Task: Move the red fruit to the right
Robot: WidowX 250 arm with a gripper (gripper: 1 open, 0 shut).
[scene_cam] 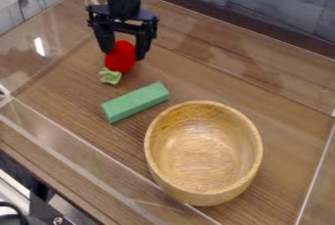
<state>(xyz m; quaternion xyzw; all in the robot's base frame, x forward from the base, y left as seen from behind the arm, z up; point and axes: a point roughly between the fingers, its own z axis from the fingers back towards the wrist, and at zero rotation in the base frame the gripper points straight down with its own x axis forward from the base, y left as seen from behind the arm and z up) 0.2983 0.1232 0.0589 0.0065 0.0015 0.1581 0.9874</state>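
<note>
Directly between the open pincer's spread fingers sits the red fruit.

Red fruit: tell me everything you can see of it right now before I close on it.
The red fruit is small, matte and rounded, like a toy strawberry, with a light green leafy cap at its lower left end. It lies on the wooden table, up and left of the green block. The open gripper stands over it, a finger on either side; whether they touch it cannot be told.
</note>
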